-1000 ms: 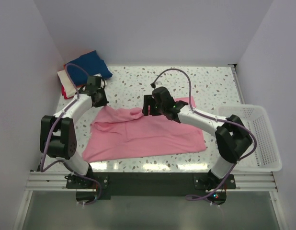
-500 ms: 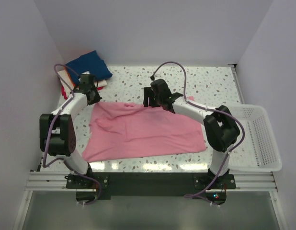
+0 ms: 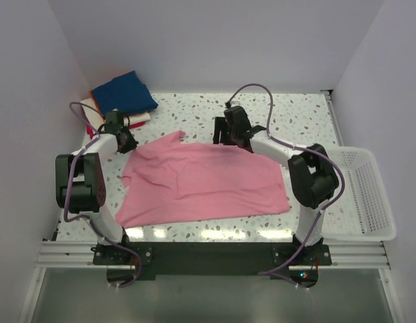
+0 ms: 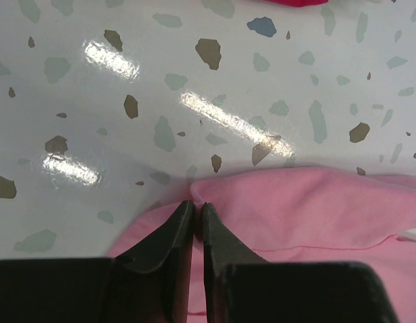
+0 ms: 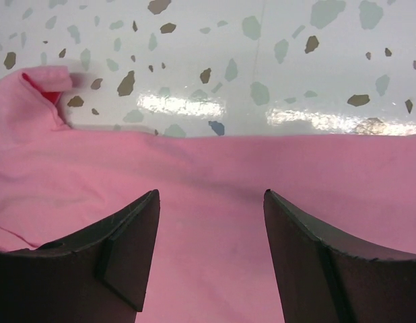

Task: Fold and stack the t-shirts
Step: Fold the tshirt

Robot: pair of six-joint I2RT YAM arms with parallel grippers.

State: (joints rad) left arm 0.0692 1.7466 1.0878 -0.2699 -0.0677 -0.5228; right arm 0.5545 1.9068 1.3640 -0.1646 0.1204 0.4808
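Top view: pink shirt (image 3: 208, 182) lay flat mid-table, long axis left-right. Left gripper (image 3: 122, 140) sat at its far-left corner, right gripper (image 3: 223, 133) at the far edge; folded stack (image 3: 124, 94) was far left, nearer the left arm.

Left wrist: jaws pressed together on the shirt's hem, apparently pinching it.

Right wrist: jaws spread wide above the cloth, holding nothing, with the far hem just beyond the tips.

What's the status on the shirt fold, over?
Left gripper shut on pink t-shirt at its far-left corner. Right gripper open, over the shirt's far edge. Shirt spread out, not yet folded. Nothing in the way.
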